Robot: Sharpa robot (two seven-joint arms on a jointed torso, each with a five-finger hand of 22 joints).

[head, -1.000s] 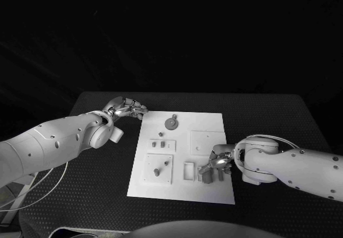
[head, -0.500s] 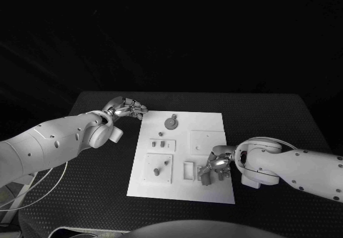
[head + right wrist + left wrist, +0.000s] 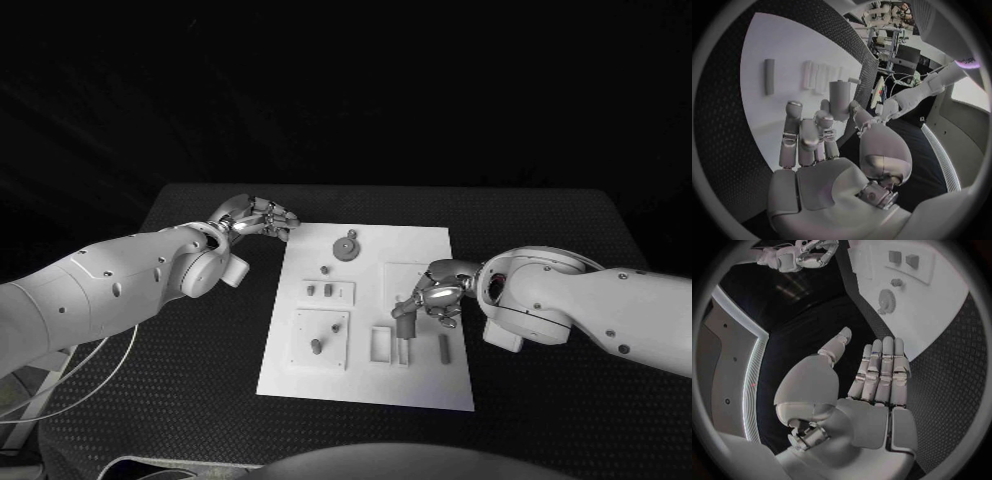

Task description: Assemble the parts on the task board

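Observation:
The white task board (image 3: 418, 245) lies mid-table. My right hand (image 3: 437, 297) hovers over its right half and pinches a grey cylindrical part (image 3: 407, 320) between thumb and a finger; the right wrist view shows that part (image 3: 840, 100) upright in my right hand (image 3: 817, 145). Another grey part (image 3: 443, 347) lies flat on the board nearby, also seen as a bar (image 3: 769, 76). A gear part (image 3: 346, 246) sits near the board's far edge. My left hand (image 3: 257, 218) rests by the board's far left corner, and my left hand (image 3: 873, 375) has straight fingers and holds nothing.
Small pegs and blocks (image 3: 320, 291) stand in the board's left half, and a raised plate with a peg (image 3: 316, 347) is nearer me. Rectangular slots (image 3: 379, 343) lie beside the held part. Black table (image 3: 548, 230) surrounds the board.
My right hand has risen from the board's near right area toward its middle, carrying the grey cylindrical part. A flat grey part now shows where the hand was. The left hand is unmoved.

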